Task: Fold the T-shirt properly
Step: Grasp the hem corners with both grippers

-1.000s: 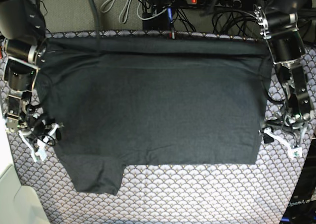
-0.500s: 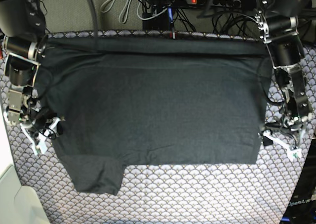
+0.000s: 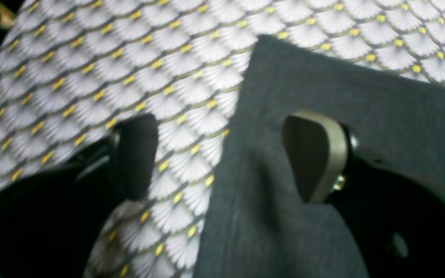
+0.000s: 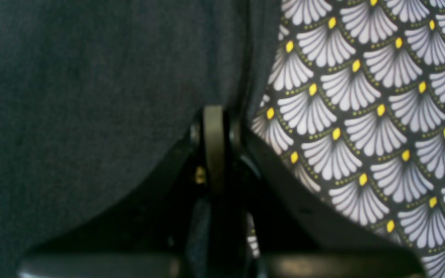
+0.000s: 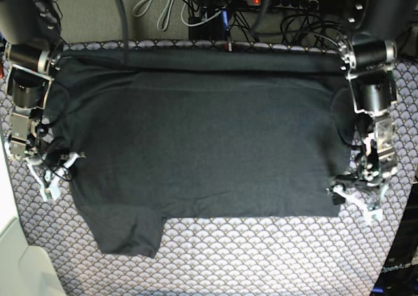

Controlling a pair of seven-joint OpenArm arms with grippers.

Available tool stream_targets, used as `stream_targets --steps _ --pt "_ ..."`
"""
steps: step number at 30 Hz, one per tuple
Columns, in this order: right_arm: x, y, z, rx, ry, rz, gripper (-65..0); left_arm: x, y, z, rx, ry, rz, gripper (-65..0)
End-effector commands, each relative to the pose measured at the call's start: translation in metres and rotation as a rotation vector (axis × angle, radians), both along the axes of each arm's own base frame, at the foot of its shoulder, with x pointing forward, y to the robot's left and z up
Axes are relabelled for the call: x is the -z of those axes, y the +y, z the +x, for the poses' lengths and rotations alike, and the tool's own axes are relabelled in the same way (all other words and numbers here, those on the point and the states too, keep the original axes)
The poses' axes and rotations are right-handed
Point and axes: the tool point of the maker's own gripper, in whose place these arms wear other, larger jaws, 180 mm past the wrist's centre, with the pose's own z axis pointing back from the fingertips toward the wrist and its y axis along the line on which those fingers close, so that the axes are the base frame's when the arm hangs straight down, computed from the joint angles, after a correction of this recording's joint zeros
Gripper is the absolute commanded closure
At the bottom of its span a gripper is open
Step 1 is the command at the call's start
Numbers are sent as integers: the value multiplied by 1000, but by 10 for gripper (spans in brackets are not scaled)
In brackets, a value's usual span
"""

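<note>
Spread flat across the bench (image 5: 261, 257), dark T-shirt (image 5: 202, 139), filling the middle of the base view from 9 to 3 o'clock, one sleeve hanging out toward 7 o'clock. Plain charcoal side up. Underneath, grey scallop-patterned cloth (image 5: 274, 250) with yellow dots, showing along the 6 o'clock edge and both sides.

At 4 o'clock in the base view, left end effector (image 5: 353, 198) down at the shirt's lower corner. From the left wrist camera: jaws wide, one tan pad (image 3: 319, 154) over the fabric, the dark finger (image 3: 137, 154) over bare cloth, shirt edge running between them, nothing clamped.

At 8 o'clock, right end effector (image 5: 55, 175) at the opposite shirt edge. From the right wrist camera: pads (image 4: 214, 146) pressed together edge-on, right at the hem line; pinching fabric or not, cannot tell.

Beyond 12 o'clock, a power strip (image 5: 281, 2) and tangled cables (image 5: 157, 8).
</note>
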Motion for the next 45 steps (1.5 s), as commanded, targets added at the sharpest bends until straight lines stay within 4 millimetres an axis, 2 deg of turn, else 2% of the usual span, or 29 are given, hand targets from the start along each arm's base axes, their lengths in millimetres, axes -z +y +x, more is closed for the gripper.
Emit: stream_targets --steps 1,3,6,10,18,24,30,36,38,40,45 --pt "0 -6 -4 -11 27 -24 0 -30 4 22 8 -89 29 -523" --pt "3 -6 -6 -11 31 -24 0 -30 0 30 24 -105 38 -523" --pt "4 -6 -8 -11 34 -24 0 -19 1 36 5 -100 11 -523" --pt "4 -6 -8 -11 34 -24 0 2 1 35 -17 -97 -11 -523" --pt "5 -2 -7 -14 36 -19 0 9 -2 33 -18 -112 -23 -523" --pt "6 1 -7 -17 36 -13 0 16 -20 35 1 -103 -47 -523" --pt "6 -1 -7 -15 37 -16 0 34 -22 23 -7 -62 -57 -523" --pt "5 -1 -7 -16 36 -17 0 43 -22 16 -7 -42 -61 -520" --pt "5 -1 -6 -15 34 -17 0 45 -21 13 -7 -34 -60 -472" --pt "5 -1 -6 -15 34 -17 0 49 -21 10 -8 -27 -60 -377" --pt "5 -2 -6 -15 34 -18 0 52 -20 8 -13 -22 -60 -51"
